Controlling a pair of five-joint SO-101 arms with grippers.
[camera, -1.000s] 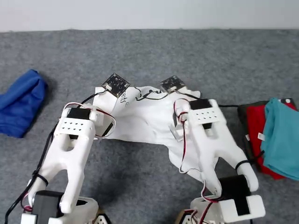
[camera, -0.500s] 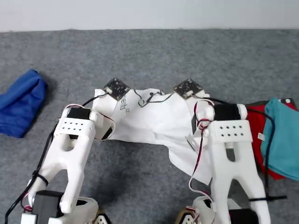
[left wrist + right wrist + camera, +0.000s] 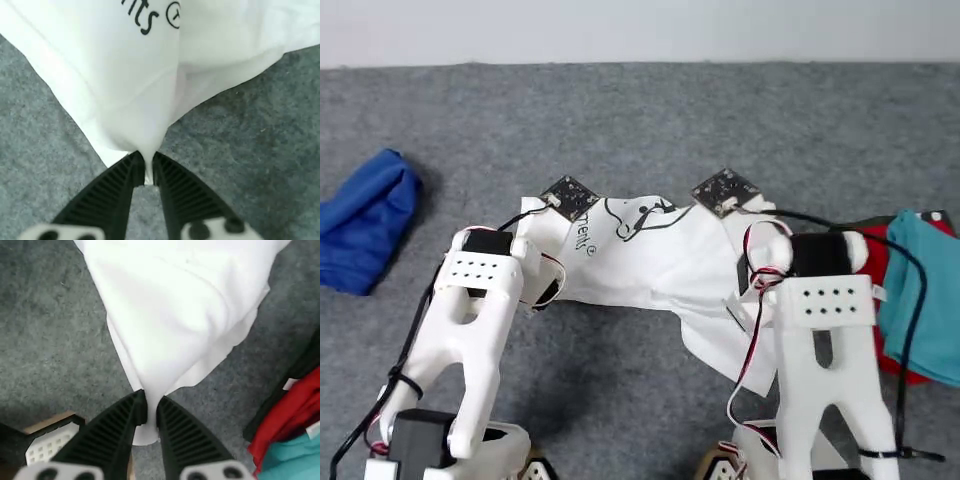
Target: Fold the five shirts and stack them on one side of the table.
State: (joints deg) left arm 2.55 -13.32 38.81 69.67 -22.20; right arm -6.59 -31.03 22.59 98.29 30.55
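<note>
The left arm (image 3: 470, 300) and right arm (image 3: 825, 330) are white plastic shells dotted with rows of small holes, carrying black servo blocks (image 3: 488, 242) and looping red, black and white cables (image 3: 757, 264), and the left gripper (image 3: 145, 167) and right gripper (image 3: 151, 405) have black ribbed fingers.

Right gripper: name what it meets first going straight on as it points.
The right gripper is shut on the white shirt, so that cloth comes first; past it probably the grey table, depth unclear.
</note>
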